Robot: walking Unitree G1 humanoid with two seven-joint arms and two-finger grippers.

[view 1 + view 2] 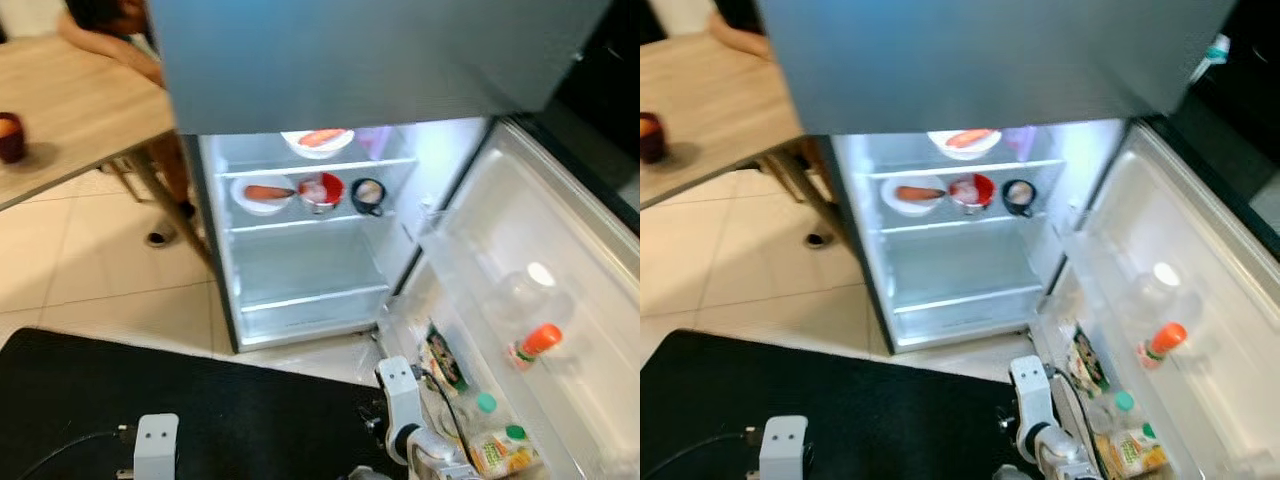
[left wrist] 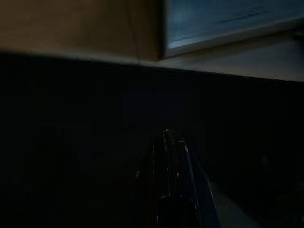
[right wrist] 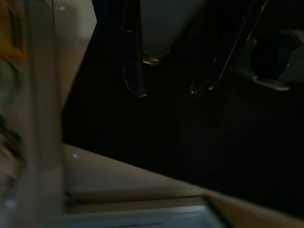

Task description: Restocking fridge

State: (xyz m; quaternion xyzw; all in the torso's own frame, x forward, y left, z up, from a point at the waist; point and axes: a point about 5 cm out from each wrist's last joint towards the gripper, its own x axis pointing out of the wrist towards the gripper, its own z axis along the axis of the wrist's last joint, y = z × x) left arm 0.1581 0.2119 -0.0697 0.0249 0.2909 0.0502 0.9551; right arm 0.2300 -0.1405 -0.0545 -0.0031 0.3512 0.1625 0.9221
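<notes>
White light filled the open fridge (image 1: 300,270), bowls (image 1: 264,193) on its shelves, bottles (image 1: 533,343) in the door (image 1: 560,300). Right claw (image 3: 168,90) hung spread and empty beside the door rack; swinging up could clip bottles. Left claw (image 2: 168,156) looked closed.

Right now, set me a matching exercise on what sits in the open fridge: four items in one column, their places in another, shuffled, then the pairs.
Items:
1. red bowl
2. dark mug
3. orange-capped bottle
4. juice carton

Places:
A. door shelf, higher up the open door
B. inner shelf, between the white carrot plate and the mug
C. lowest door shelf, nearest the right arm
D. inner shelf, right end of the row

Pairs: 1-B, 2-D, 3-A, 4-C
</notes>
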